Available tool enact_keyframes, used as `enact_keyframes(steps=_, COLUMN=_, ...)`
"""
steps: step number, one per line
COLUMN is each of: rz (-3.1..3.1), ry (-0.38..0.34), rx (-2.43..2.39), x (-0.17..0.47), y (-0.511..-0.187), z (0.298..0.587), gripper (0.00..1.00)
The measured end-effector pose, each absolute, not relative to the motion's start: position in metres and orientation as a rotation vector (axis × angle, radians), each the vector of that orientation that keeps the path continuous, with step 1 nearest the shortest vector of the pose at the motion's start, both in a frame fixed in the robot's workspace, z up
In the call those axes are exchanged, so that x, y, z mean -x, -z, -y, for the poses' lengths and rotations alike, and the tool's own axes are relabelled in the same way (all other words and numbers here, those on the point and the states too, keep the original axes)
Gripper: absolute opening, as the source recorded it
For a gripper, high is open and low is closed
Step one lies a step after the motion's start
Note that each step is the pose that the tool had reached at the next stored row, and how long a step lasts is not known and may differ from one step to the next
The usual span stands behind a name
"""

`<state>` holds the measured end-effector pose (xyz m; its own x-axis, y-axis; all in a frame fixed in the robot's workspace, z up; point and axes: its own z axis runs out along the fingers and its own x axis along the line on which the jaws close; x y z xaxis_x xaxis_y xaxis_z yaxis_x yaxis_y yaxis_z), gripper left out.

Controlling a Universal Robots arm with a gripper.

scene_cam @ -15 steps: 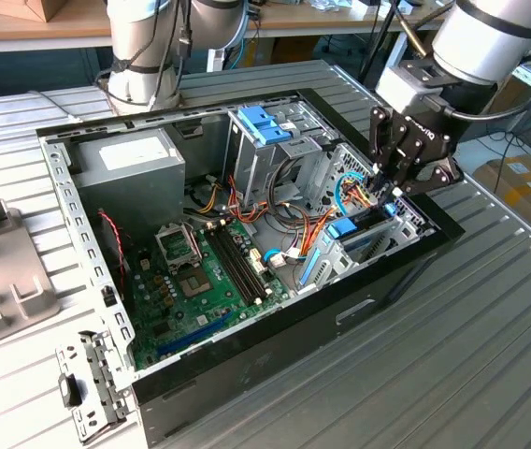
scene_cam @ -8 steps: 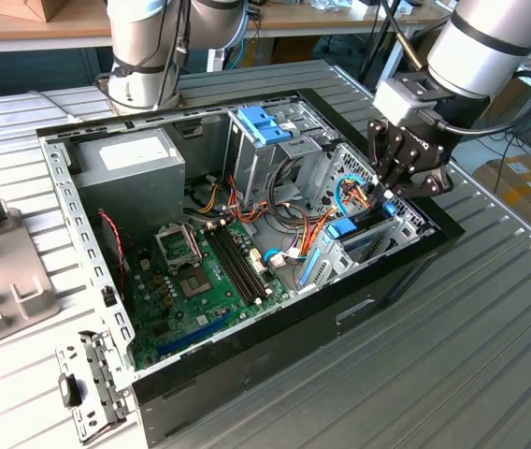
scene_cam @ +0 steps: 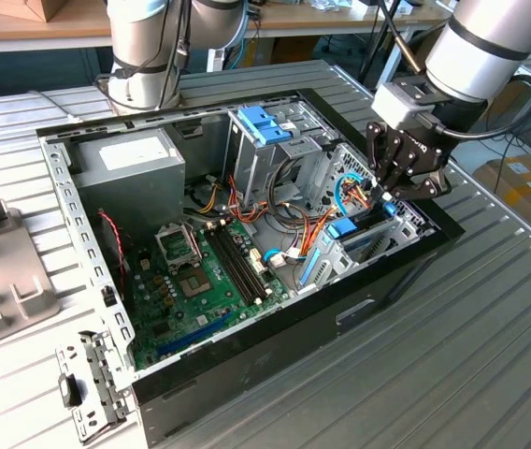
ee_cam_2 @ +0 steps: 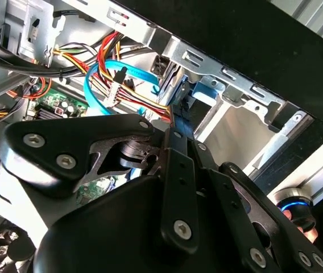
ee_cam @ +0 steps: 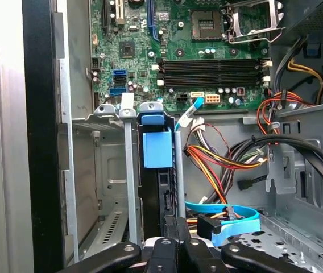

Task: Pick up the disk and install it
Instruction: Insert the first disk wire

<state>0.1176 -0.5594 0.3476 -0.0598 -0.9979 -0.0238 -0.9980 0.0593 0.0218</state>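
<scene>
The motherboard [scene_cam: 205, 271] lies on the exterior view's left of the case [scene_cam: 275, 346], then the cage [scene_cam: 265, 140], then the gripper [scene_cam: 389, 194] over the bay. Its fingers [ee_cam: 176, 233] look pressed together, holding nothing. The disk [ee_cam: 157, 170] stands edgewise in its slot. Pushing further risks jamming a rail, or snagging the blue cable [ee_cam: 230, 219] and coloured wires [ee_cam: 218, 156] just beside.

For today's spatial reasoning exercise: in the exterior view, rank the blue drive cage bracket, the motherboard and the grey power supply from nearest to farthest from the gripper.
1. Blue drive cage bracket, toward the exterior view's left of the gripper, atop the metal cage.
2. Motherboard, on the case floor, farther left.
3. Grey power supply, in the far left corner of the case.
</scene>
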Motion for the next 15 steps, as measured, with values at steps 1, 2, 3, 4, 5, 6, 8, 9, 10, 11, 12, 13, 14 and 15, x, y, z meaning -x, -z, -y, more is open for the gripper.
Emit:
enact_keyframes(steps=1, rz=-2.285, ry=-0.05, rx=2.153, x=-0.118, y=-0.349, z=0.559, gripper=0.11)
enact_keyframes(steps=2, rz=-2.285, ry=-0.05, rx=2.152, x=-0.119, y=-0.35, z=0.559, gripper=0.11)
enact_keyframes(steps=3, rz=-2.285, ry=-0.05, rx=2.152, x=-0.119, y=-0.352, z=0.559, gripper=0.11)
enact_keyframes(steps=4, rz=-2.285, ry=-0.051, rx=2.152, x=-0.121, y=-0.354, z=0.559, gripper=0.11)
enact_keyframes(steps=5, rz=-2.285, ry=-0.051, rx=2.152, x=-0.123, y=-0.356, z=0.559, gripper=0.11)
enact_keyframes(steps=6, rz=-2.285, ry=-0.051, rx=2.152, x=-0.124, y=-0.357, z=0.559, gripper=0.11)
enact_keyframes(steps=8, rz=-2.285, ry=-0.052, rx=2.152, x=-0.127, y=-0.36, z=0.559, gripper=0.11)
enact_keyframes(steps=9, rz=-2.285, ry=-0.052, rx=2.152, x=-0.128, y=-0.362, z=0.559, gripper=0.11)
enact_keyframes(steps=10, rz=-2.285, ry=-0.053, rx=2.153, x=-0.131, y=-0.364, z=0.559, gripper=0.11)
enact_keyframes(steps=11, rz=-2.286, ry=-0.054, rx=2.153, x=-0.133, y=-0.365, z=0.559, gripper=0.11)
enact_keyframes(steps=12, rz=-2.286, ry=-0.054, rx=2.153, x=-0.134, y=-0.366, z=0.559, gripper=0.11)
enact_keyframes(steps=13, rz=-2.286, ry=-0.054, rx=2.153, x=-0.135, y=-0.367, z=0.559, gripper=0.11)
enact_keyframes(steps=14, rz=-2.286, ry=-0.055, rx=2.153, x=-0.136, y=-0.368, z=0.559, gripper=0.11)
enact_keyframes(steps=15, rz=-2.286, ry=-0.056, rx=2.153, x=-0.138, y=-0.37, z=0.559, gripper=0.11)
